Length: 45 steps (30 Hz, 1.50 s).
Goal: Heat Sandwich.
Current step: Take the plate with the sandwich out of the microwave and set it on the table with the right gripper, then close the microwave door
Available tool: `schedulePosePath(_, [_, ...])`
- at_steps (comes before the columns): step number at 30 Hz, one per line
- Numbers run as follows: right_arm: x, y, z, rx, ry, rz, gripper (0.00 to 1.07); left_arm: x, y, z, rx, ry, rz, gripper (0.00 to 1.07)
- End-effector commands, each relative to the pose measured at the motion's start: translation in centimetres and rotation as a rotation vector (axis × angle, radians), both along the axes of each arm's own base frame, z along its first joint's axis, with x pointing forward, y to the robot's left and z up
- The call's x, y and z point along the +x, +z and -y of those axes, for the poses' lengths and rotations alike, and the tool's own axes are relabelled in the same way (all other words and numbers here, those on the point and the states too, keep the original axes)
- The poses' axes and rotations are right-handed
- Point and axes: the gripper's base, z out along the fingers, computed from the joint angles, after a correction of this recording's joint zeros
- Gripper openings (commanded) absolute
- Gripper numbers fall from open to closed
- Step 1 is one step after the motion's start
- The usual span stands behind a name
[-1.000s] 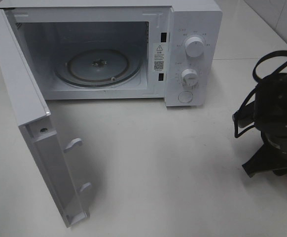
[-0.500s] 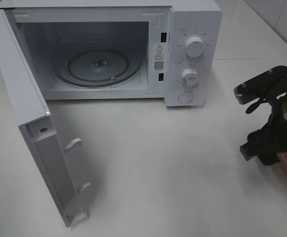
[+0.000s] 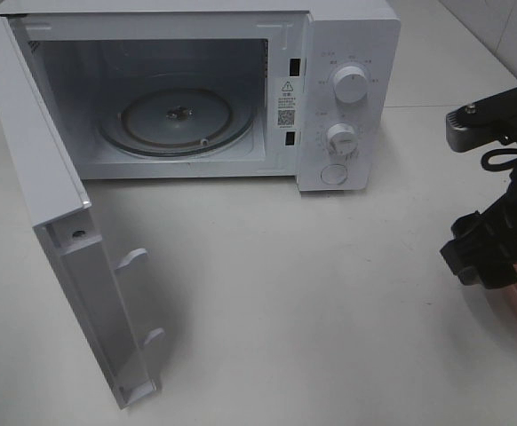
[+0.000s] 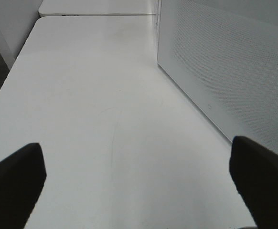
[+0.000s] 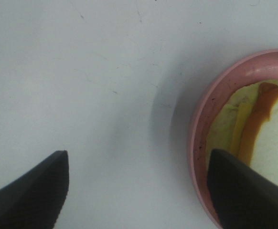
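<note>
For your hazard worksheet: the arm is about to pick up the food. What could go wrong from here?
1. The open right gripper straddles the round pink plate's rim, off-centre; closing could tip the plate or squash the white-bread sandwich.
2. The open white microwave door juts across the table, so carrying could clip it.

The white table [image 3: 330,302] carries a white microwave [image 3: 347,53] along its far edge, door [image 3: 54,222] swung open toward the left edge. Near the right edge sits a pink plate [image 5: 201,129] holding the sandwich [image 5: 268,138].
</note>
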Motion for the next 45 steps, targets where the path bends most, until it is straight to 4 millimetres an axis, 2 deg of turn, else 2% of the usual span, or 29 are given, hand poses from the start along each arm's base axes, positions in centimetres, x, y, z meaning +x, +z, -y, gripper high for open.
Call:
schedulePosePath(1, [-1.2,1.3,0.3,0.035,0.037,0.004,0.76,-0.2,0.0,0.0,-0.005,0.003,0.026,1.01])
schedulePosePath(13, [-4.8,4.4,1.2,0.138,0.128,0.047,0.76,-0.2,0.0,0.0,-0.005,0.003,0.026,1.01])
schedulePosePath(20, [-7.9,6.6,2.8,0.171,0.152,0.134,0.76,-0.2,0.0,0.0,-0.005,0.003,0.026,1.01])
schedulePosePath(28, [-10.7,7.9,4.3,0.216,0.153,0.236,0.76,-0.2,0.0,0.0,-0.005,0.003,0.026,1.01])
schedulePosePath(31, [-11.2,7.9,4.6,0.22,0.155,0.256,0.76,-0.2,0.0,0.0,-0.005,0.003,0.026,1.01])
schedulePosePath(38, [-13.4,5.9,5.7,0.239,0.15,0.287,0.76,-0.2,0.0,0.0,-0.005,0.003,0.026,1.01])
schedulePosePath(40, [-13.9,5.1,6.1,0.254,0.103,0.29,0.76,-0.2,0.0,0.0,-0.005,0.003,0.026,1.01])
schedulePosePath(45, [-14.7,4.6,6.6,0.277,0.044,0.318,0.76,-0.2,0.0,0.0,-0.005,0.003,0.026,1.01])
